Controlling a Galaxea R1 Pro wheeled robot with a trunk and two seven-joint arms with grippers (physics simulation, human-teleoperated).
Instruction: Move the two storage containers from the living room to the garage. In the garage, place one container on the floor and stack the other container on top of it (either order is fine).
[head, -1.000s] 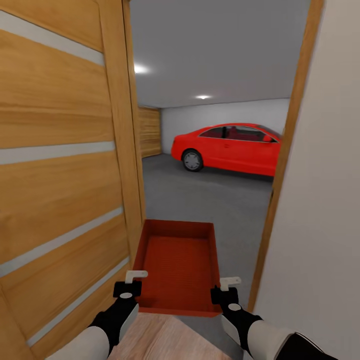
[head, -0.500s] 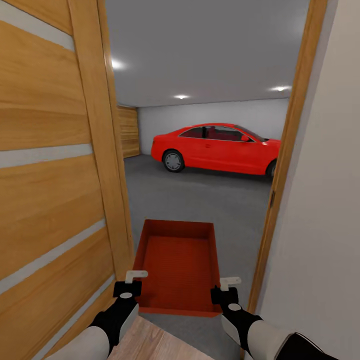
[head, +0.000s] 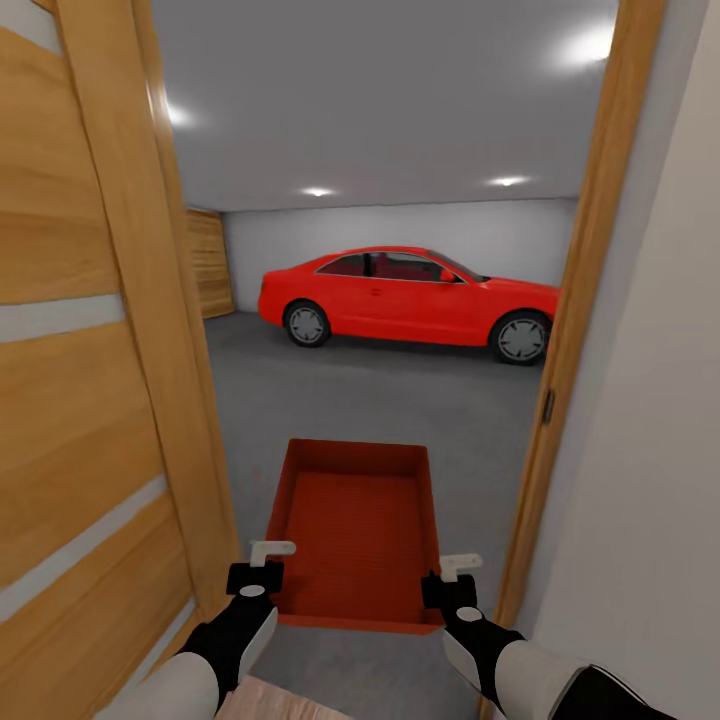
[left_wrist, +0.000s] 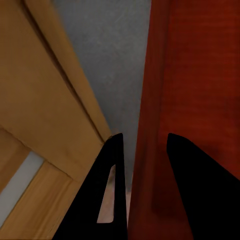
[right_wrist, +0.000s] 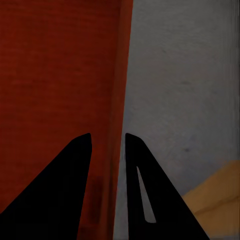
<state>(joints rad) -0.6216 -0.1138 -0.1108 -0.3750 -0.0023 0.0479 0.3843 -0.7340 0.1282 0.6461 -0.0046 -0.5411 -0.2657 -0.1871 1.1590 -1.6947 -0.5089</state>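
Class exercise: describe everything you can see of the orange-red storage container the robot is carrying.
The storage container is an open-topped, orange-red rectangular bin with smooth walls and a finely ribbed bottom, empty inside. It is held level, its long axis pointing ahead through the doorway, above grey concrete floor. The left pincer clamps its left wall, the right pincer its right wall, near the closest end.

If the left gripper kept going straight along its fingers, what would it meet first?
The left gripper straddles the side wall of the storage container, so going on would just slide it along that wall. Beyond lies grey garage floor. The wooden door runs close beside the line; the depth is unclear.
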